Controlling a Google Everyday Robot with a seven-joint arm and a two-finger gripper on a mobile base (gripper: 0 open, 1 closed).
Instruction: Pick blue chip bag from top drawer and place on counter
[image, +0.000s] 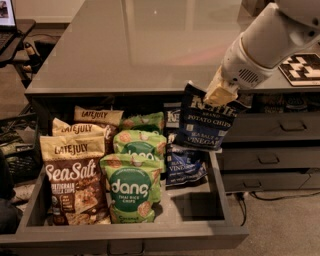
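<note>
Above the open top drawer (150, 239), right of the brown Late July bags (75, 172) and green Dang bags (131, 189), the blue chip bag (206, 125) hangs at the counter (150, 45) front edge toward its right corner, pinched only by its top rim in the gripper (221, 94), so it could snag that edge and slip free.

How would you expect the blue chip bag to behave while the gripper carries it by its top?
Probably light and floppy: the blue chip bag hangs tilted from the gripper, pinched only at its crumpled top edge above the top drawer. Its glossy film may be slippery, so it could swing or slide out on the way to the counter.
</note>
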